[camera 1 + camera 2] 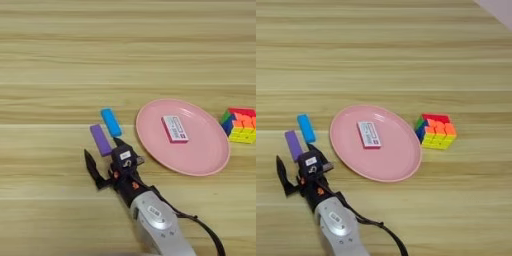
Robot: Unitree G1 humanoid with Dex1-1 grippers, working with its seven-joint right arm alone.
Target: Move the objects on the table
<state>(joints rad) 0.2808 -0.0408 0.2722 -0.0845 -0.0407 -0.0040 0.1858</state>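
Note:
A purple oblong bar (100, 139) lies on the wooden table (60, 60), left of the pink plate (210, 155). A flat white rectangle with pink-red print (174, 128) rests inside that plate. My right gripper (105, 155) stands open just below the purple bar, one black finger (92, 169) to its lower left and the other (121, 146) at its lower right. The bar's near end sits at the mouth of the fingers, apart from them. In the right eye view the same purple bar (293, 145) and gripper (297, 161) show at the left.
A blue oblong bar (111, 122) lies right beside the purple one, on its right. A multicoloured puzzle cube (241, 125) stands right of the plate. My silver forearm (155, 225) comes up from the bottom edge.

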